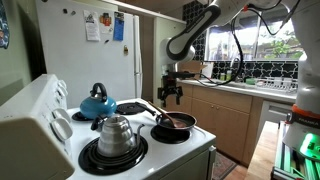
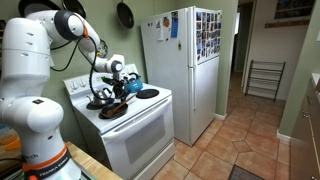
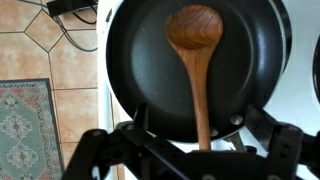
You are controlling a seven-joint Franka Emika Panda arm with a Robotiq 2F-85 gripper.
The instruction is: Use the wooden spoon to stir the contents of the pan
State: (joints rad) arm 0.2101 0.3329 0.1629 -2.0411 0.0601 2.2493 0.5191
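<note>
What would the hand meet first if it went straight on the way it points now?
Most likely the wooden spoon. In the wrist view its handle runs up the middle between the fingers of the open hand, and it lies in the pan. Depth is unclear, so the pan's near rim could come first.

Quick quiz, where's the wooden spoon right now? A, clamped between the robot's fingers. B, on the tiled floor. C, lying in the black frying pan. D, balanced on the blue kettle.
C: in the wrist view the wooden spoon lies in the pan, its bowl on the pan's floor and its handle crossing the near rim, with the fingers spread wide to either side, not closed on it.
</note>
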